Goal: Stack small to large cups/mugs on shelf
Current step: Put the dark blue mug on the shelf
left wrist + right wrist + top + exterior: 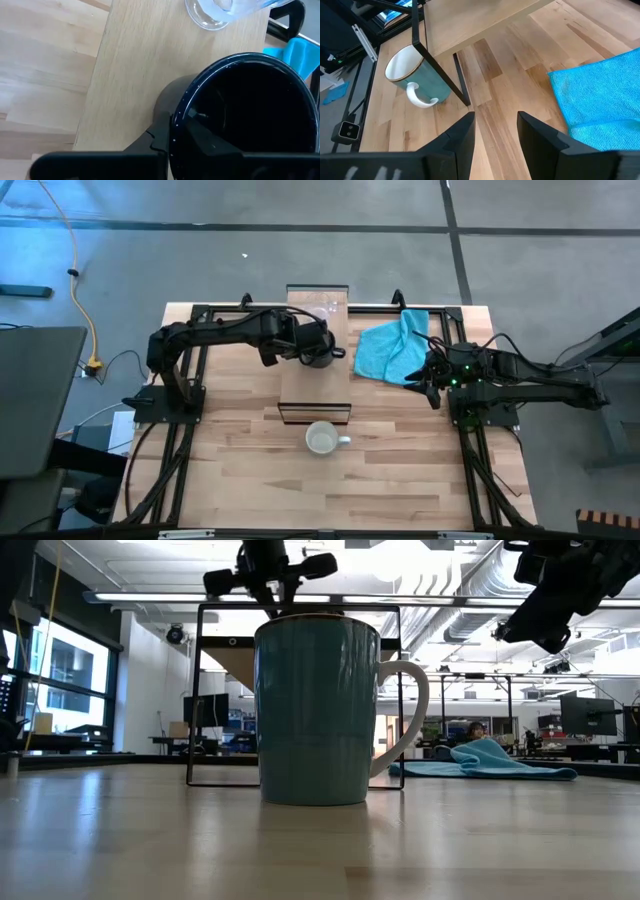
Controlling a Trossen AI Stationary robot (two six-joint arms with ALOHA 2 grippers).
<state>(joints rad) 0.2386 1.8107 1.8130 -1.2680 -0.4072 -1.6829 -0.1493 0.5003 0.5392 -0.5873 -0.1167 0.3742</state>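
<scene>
The light-wood shelf stands mid-table. A clear glass cup stands on its far part and also shows in the left wrist view. My left gripper is shut on the black mug over the shelf board, just near of the glass. A handled mug, white inside and teal outside, stands on the table at the shelf's near end. My right gripper is open and empty at the table's right, beside the turquoise cloth. My left gripper holds the black mug by its rim, one finger inside the mug and one outside. The fingers come from above, slanting from the table's left. The mug is upright, mouth up. I cannot tell whether its base rests on the shelf board.
The shelf's dark frame legs stand close to the teal and white mug. The turquoise cloth lies to the right of the shelf. Bare table lies near of that mug.
</scene>
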